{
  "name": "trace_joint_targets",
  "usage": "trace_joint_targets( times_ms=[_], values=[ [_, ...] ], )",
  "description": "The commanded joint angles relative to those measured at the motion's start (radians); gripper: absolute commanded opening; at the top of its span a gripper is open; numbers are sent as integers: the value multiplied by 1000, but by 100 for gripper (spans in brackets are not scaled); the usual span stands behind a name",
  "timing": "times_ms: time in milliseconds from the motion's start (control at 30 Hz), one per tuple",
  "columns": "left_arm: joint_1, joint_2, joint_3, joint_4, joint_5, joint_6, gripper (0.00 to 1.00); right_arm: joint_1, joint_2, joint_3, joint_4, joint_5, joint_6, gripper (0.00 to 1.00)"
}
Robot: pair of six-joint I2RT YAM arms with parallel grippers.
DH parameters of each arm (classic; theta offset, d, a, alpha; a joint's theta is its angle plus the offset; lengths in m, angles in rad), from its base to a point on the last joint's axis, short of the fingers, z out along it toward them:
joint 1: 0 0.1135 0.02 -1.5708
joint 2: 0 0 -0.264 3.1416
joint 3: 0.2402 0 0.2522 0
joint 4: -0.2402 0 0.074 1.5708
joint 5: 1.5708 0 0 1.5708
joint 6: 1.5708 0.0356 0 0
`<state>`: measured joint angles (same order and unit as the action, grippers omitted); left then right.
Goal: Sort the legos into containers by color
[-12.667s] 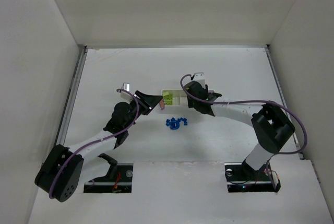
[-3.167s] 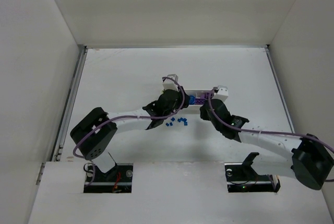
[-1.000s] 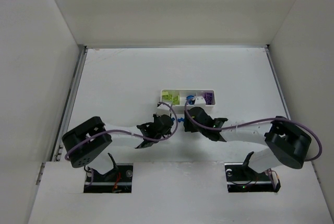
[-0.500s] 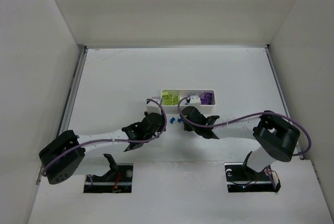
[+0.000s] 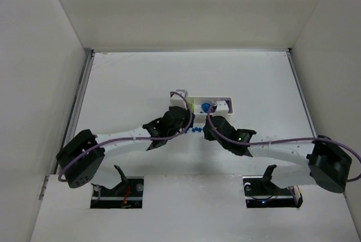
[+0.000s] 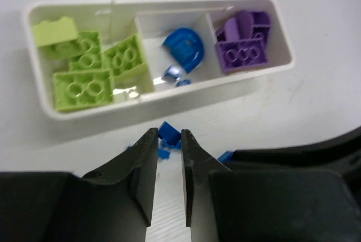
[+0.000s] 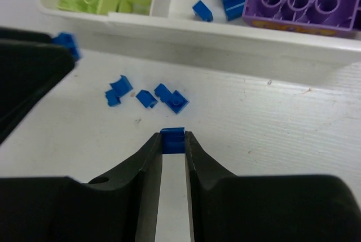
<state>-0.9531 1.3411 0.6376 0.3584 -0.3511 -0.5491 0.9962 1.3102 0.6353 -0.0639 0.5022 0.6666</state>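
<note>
The white three-part tray (image 6: 186,92) holds yellow-green legos (image 6: 84,87) on the left, blue pieces (image 6: 183,47) in the middle and purple ones (image 6: 242,56) on the right. My left gripper (image 6: 168,136) hangs just before its near wall, shut on a small blue lego (image 6: 169,131). My right gripper (image 7: 173,138) is low over the table, shut on another blue lego (image 7: 173,141). Several loose blue legos (image 7: 148,97) lie between it and the tray (image 7: 225,38). From above, both grippers (image 5: 189,123) (image 5: 206,130) meet at the blue pile (image 5: 196,131).
In the right wrist view the left gripper's black body (image 7: 28,67) fills the left side, close to the loose bricks. White walls enclose the table (image 5: 124,78) at the back and on both sides.
My right jaws have closed on a blue lego at the pile. My left gripper has closed and moved down from the tray's left end towards the pile.
</note>
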Motion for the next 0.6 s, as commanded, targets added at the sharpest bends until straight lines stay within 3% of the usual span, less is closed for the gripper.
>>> trace_joint_targets(
  times_ms=[0, 233, 333, 567],
  values=[
    [10, 74, 120, 74, 46, 21, 15, -15, -92, -28, 1, 22, 4, 26],
    [33, 298, 307, 70, 81, 57, 15, -95, -170, -37, 12, -5, -30, 26],
    [49, 340, 346, 67, 78, 57, 20, -129, -158, -11, 22, -21, -59, 26],
    [87, 202, 284, 60, 52, 49, 32, -195, -74, 67, 75, -43, -119, 27]
  ],
)
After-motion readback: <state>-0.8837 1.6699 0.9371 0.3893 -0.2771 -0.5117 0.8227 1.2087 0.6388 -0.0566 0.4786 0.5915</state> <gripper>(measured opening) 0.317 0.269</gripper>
